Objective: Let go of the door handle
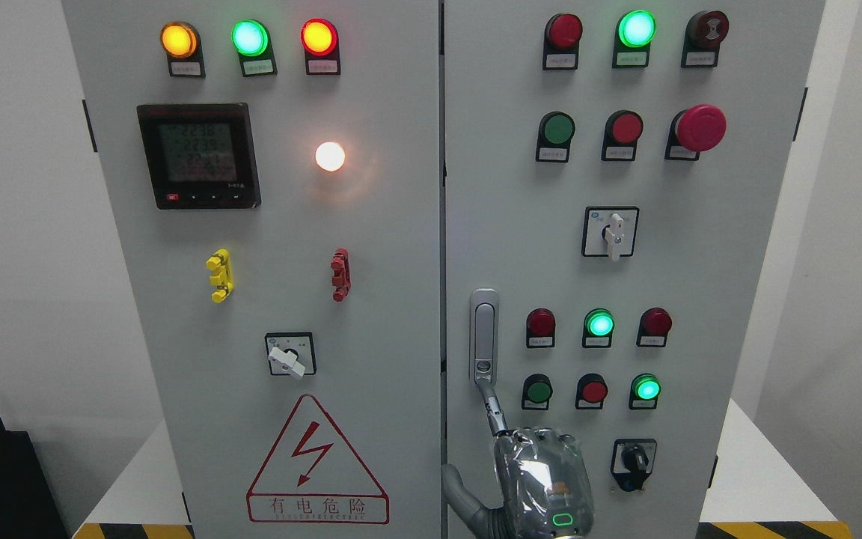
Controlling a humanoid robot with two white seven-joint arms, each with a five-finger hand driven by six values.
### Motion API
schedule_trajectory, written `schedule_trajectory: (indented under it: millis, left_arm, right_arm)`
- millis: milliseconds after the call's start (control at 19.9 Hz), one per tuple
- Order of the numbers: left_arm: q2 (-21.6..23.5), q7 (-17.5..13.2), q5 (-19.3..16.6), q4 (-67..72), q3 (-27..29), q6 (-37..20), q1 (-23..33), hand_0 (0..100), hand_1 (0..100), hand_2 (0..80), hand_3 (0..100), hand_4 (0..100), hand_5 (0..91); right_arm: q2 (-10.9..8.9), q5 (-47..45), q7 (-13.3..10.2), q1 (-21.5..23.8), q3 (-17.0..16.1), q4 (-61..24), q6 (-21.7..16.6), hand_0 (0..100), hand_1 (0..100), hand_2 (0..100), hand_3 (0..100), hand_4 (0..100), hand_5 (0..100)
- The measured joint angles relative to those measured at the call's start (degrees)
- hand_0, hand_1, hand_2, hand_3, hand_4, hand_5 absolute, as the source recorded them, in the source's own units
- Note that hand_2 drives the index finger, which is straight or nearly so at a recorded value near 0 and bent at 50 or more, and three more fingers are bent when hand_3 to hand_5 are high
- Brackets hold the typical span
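A: Bkgd is plain white wall; a grey two-door electrical cabinet [371,247] fills most of the frame, lamps lit along the top, warning triangle [316,463] lower left

B: Where's the handle?

A: Door handle [484,337] sits just right of the centre seam, lower middle of frame, upright silver swing type w/ a lock at its foot

B: And the hand?

A: One hand [536,468] at bottom centre, arm comes up from the bottom edge right of middle, so I'd call it the right. One finger [492,408] reaches up, tip touching the handle's lower end. Rest look loosely curled, nothing gripped

B: Left arm?

A: Not in frame

B: How'll it handle?

A: Prob rigid metal, smooth, bit slippery; lever pivots stiffly. Hold is at the lower end. Letting go should just need that finger drawn straight back
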Motion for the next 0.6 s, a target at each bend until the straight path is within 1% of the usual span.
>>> schedule_trajectory:
  millis: [602]
  left_arm:
    - [0.0,0.0,0.0,0.0,0.0,0.0,0.0,12,39,0.0,0,0,0.0]
  right_arm:
    - [0.0,0.0,0.5,-0.2,-0.1,-0.1,-0.2,32,22,0,100,100,100]
